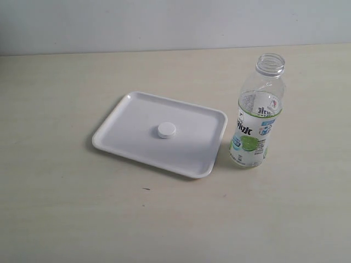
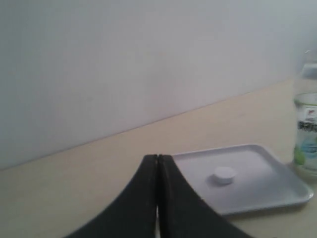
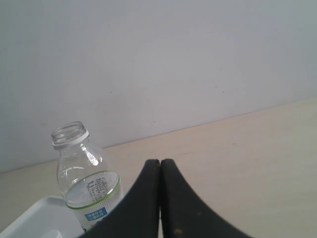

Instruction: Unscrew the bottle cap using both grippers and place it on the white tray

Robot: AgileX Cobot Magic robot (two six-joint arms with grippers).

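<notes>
In the left wrist view, the left gripper (image 2: 157, 159) is closest to the lens. Its two black fingers are pressed flat together with nothing between them. Just past its tips lies the white tray (image 2: 267, 171), and the bottle cap (image 2: 224, 174) sits on the tray floor near the middle. The bottle (image 2: 308, 134) stands beyond the tray's far corner, cut off by the edge of the picture.

In the right wrist view, the right gripper (image 3: 160, 162) is pinched together the same way, with its black fingers touching and holding nothing. Behind it the bottle stands upright beside a corner of the tray, its threaded neck uncovered.

From the exterior view neither gripper shows. The pale wooden table (image 1: 164, 224) is nearest, with a small dark speck (image 1: 146, 189) on it just in front of the tray. The tray lies flat, turned at a slight angle, and the cap rests close to its centre, apart from every rim. The bottle stands just beside the tray's right-hand edge, its label with the lime facing the camera and its mouth open. A plain light wall (image 1: 164, 22) runs along the back of the table.
</notes>
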